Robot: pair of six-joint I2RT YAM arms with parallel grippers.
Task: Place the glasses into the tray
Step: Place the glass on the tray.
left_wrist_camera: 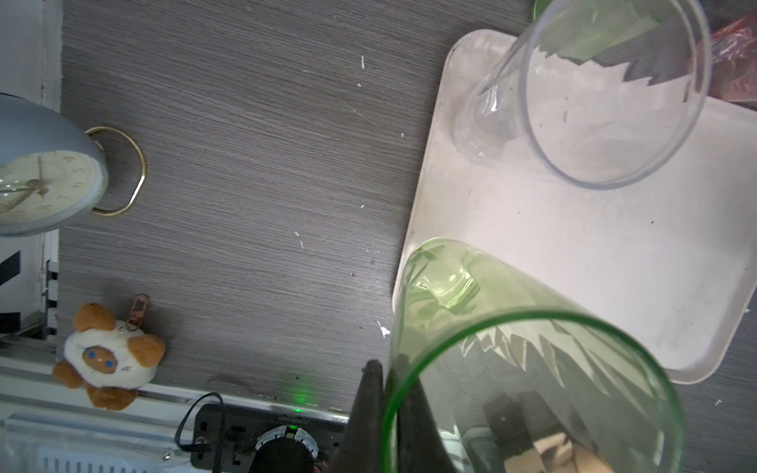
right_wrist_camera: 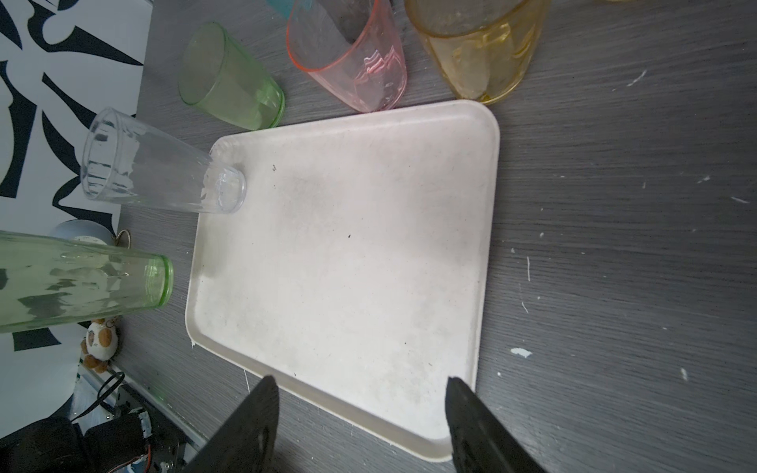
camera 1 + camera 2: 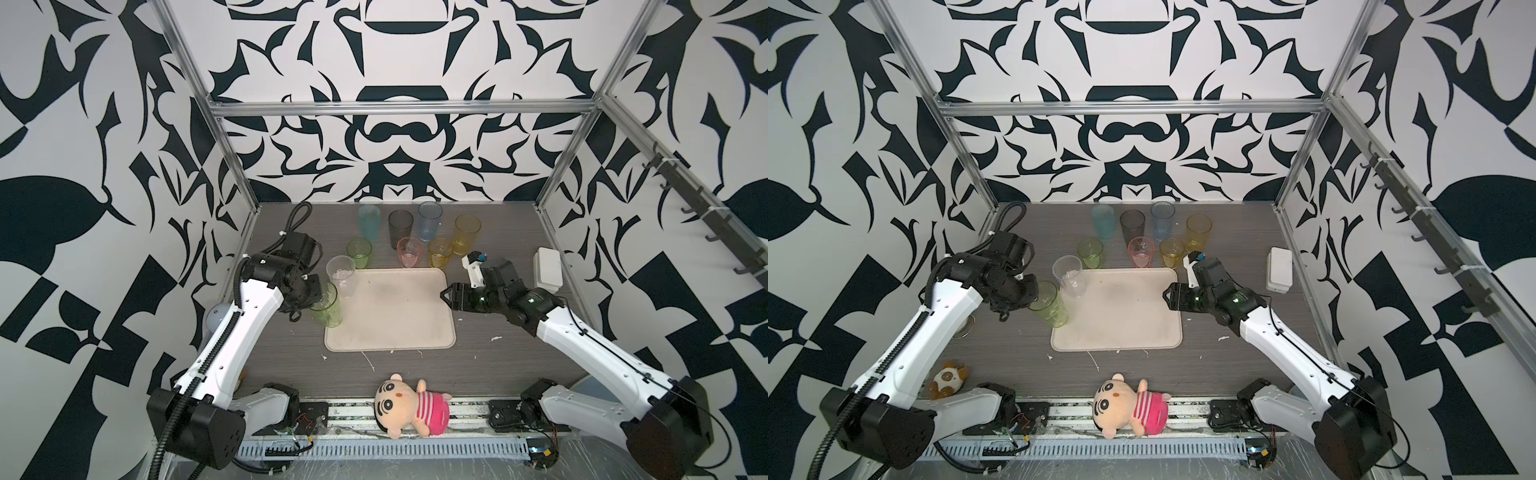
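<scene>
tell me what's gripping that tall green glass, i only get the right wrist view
Observer: The left hand is shut on the tall green glass, pinching its rim from inside and outside.
Operator: how many glasses further back, i see three short ones clearly
Observer: Four tall ones stand behind those: a teal glass, a grey glass, a blue glass and a tall yellow glass.
Operator: anything near my arm
Observer: A small white box sits close by the right arm, on its outer side.
</scene>
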